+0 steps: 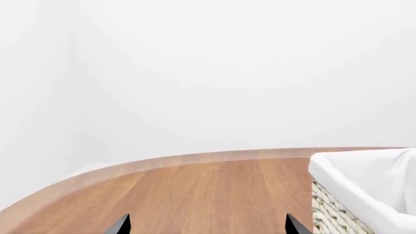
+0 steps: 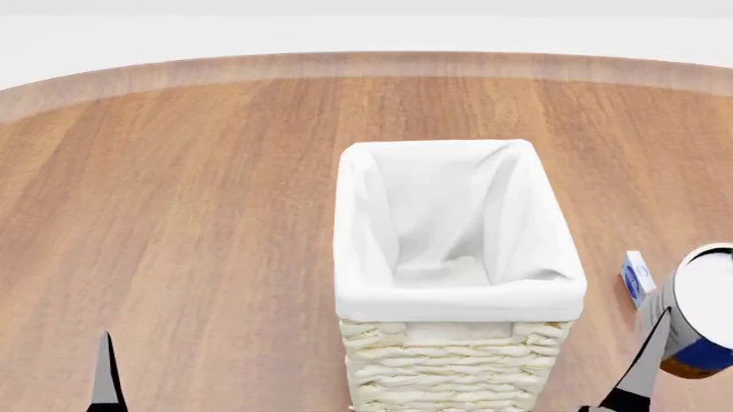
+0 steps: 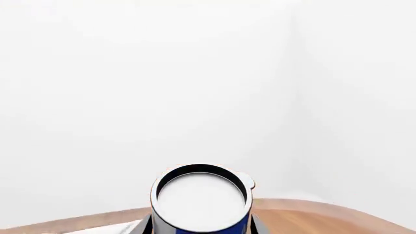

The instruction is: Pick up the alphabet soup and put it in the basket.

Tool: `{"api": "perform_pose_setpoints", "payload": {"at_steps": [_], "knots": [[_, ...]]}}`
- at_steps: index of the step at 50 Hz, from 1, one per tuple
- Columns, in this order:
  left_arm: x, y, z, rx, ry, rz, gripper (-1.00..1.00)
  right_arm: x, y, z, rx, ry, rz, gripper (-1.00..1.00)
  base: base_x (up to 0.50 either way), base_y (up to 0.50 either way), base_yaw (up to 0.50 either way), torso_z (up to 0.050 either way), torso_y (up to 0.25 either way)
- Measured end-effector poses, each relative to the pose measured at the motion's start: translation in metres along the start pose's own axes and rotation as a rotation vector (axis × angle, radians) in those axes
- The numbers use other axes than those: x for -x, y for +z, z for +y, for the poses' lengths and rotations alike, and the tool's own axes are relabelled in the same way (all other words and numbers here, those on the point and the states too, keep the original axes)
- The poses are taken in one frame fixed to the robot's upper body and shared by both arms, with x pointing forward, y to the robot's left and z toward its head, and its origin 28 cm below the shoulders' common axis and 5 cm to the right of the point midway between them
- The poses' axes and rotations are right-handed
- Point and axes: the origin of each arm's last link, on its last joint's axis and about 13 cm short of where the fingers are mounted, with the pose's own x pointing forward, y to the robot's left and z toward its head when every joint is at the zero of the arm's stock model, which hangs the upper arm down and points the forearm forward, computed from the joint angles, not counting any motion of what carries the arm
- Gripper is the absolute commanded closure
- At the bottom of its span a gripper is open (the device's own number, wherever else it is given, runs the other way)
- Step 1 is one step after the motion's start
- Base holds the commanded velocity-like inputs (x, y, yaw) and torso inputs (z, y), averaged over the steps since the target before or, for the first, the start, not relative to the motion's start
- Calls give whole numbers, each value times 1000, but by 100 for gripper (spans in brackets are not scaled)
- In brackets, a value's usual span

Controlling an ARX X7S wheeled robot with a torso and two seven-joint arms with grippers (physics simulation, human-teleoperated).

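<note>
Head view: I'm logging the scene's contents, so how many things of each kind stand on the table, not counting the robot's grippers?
Baskets: 1, the cream wicker basket with a white liner.
Cans: 1, the alphabet soup, at the right edge between the right gripper's jaws.
Small boxes: 1, a blue-and-white box right of the basket.
Total: 3.

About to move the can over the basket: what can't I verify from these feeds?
- Right gripper grip: head view cuts the alphabet soup at the edge; right wrist view shows only its top.
- Small blue-and-white item: too small to identify.
- Left gripper: only the jaws' tips show, apart.
</note>
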Motion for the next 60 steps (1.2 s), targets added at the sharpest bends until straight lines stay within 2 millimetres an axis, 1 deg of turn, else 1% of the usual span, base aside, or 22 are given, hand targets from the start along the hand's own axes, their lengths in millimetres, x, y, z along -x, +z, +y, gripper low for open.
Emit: {"api": "perform_pose_setpoints", "payload": {"at_steps": [7, 23, 46, 60], "knots": [[0, 0, 0, -1, 1, 1, -100, -18, 16, 8, -11, 22, -38, 100, 0, 0, 0, 0, 1], [0, -1, 0, 0, 0, 2, -100, -56, 42, 31, -30, 111, -105, 100, 0, 0, 0, 0, 0], [-1, -1, 1, 2, 3, 4, -100, -118, 68, 66, -38, 232, -184, 100, 0, 0, 0, 0, 1], [-2, -2, 1, 3, 4, 6, -100, -154, 73, 85, -25, 300, -174, 100, 0, 0, 0, 0, 1]]}}
